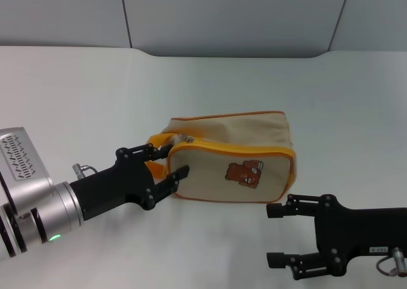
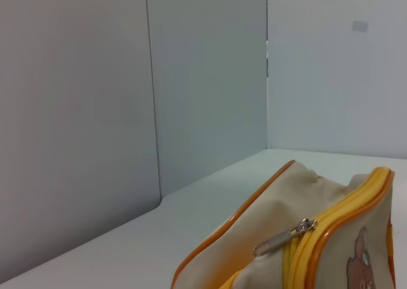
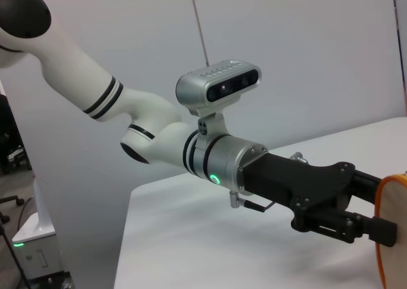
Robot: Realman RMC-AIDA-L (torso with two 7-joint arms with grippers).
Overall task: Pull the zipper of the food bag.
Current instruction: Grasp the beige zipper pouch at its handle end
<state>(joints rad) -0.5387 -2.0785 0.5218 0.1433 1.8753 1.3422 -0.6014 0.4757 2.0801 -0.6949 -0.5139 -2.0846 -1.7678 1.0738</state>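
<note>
The left gripper [image 1: 170, 162], jaws apart at the food bag [image 1: 232, 155], should clamp the bag's left end.

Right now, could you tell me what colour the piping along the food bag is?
Orange-yellow piping edges the beige food bag; the head view shows it best.

the left gripper [image 1: 172, 162] covers part of the orange-yellow loop strap [image 1: 154, 141]; the food bag [image 1: 235, 155] seems cut off in both wrist views.
</note>
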